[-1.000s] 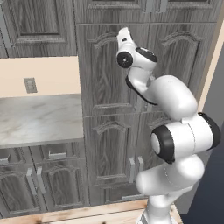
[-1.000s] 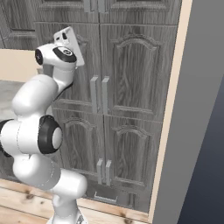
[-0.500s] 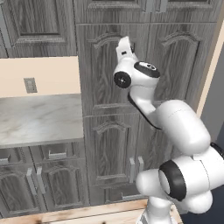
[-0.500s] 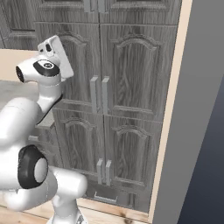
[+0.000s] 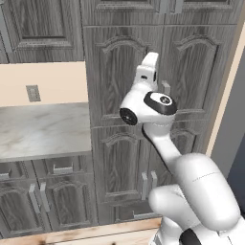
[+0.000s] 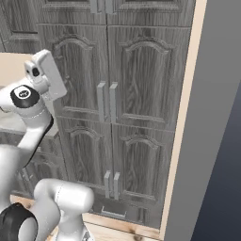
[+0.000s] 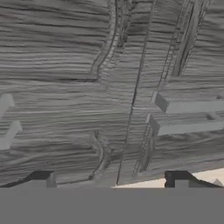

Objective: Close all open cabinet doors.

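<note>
Tall dark grey cabinet doors (image 5: 125,81) with arched panels face me, and their long bar handles (image 6: 107,101) meet at the middle seam. Every door I can see lies flush with its frame. A lower pair of doors (image 6: 136,174) sits beneath them. My gripper (image 5: 150,61) is raised in front of the upper pair, pointing at the wood. In the hand view the gripper (image 7: 109,180) is open with nothing between its fingertips (image 7: 42,177). That view is rolled sideways, so the handles (image 7: 186,114) run across it, close by.
A marble counter (image 5: 43,130) juts out at the left with a wall outlet (image 5: 32,93) above it. Small drawers and short doors (image 5: 62,201) sit below the counter. A beige side panel (image 6: 188,117) borders the cabinets on the right. An upper cabinet door (image 5: 38,24) hangs over the counter.
The hand has dropped a little in front of the upper doors while the wrist and forearm swung lower and forward. The cabinets and the base have not shifted.
</note>
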Robot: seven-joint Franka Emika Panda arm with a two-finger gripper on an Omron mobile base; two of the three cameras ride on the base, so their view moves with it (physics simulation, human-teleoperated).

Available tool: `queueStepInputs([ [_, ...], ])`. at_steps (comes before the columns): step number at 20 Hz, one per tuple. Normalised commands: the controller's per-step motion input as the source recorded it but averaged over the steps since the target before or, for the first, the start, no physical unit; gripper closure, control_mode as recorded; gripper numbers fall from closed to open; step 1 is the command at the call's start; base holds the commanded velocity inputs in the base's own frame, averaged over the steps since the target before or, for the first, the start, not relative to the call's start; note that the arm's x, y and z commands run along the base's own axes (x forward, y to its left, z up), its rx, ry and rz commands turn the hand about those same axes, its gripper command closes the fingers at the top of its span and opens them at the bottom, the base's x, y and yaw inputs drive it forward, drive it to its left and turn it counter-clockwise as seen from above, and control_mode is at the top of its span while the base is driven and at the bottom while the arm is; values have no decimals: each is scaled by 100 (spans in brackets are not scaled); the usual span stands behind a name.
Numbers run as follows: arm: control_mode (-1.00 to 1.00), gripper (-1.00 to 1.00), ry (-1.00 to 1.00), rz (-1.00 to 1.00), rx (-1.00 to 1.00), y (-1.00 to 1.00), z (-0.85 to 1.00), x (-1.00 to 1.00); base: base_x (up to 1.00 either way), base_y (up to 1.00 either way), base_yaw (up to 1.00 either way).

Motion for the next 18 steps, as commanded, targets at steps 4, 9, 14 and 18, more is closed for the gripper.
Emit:
queueStepInputs([
  [4, -100, -100, -24, 0, 43, -9, -29, -100, 0, 0, 0],
  [9, -100, -100, -11, 4, 44, -30, -16, -99, 0, 0, 0],
  [14, -100, -100, -1, 0, 19, -11, -37, -83, 0, 0, 0],
  [18, -100, -100, 0, 0, 6, -2, -37, -59, 0, 0, 0],
])
